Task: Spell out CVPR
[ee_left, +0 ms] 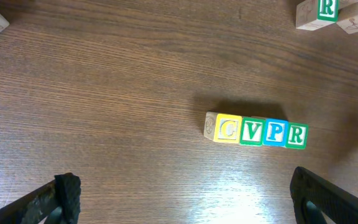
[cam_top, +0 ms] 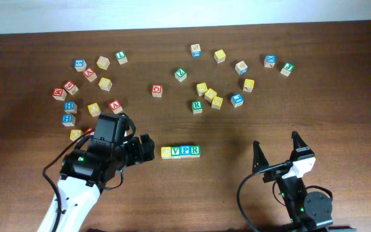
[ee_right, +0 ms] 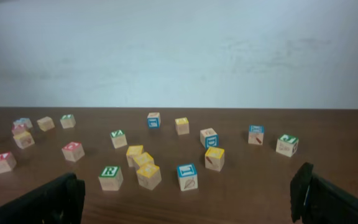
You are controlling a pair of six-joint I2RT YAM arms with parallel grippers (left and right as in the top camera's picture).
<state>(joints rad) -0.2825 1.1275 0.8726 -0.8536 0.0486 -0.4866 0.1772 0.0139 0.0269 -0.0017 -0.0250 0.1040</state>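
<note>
Four letter blocks stand touching in a row at the table's front middle: yellow C [cam_top: 166,152], green V [cam_top: 176,151], blue P [cam_top: 185,151], green R [cam_top: 195,151]. In the left wrist view they read C [ee_left: 227,129], V [ee_left: 251,131], P [ee_left: 275,132], R [ee_left: 296,135]. My left gripper [cam_top: 148,147] is open and empty, just left of the row; its fingertips [ee_left: 185,199] sit apart from the blocks. My right gripper [cam_top: 277,153] is open and empty, at the front right, well right of the row; its fingers [ee_right: 188,196] frame bare table.
Many loose letter blocks lie across the back of the table: a cluster at the left [cam_top: 90,74], a green R block [cam_top: 197,107] with yellow ones [cam_top: 210,95] in the middle, others at the right [cam_top: 270,61]. The wall stands behind.
</note>
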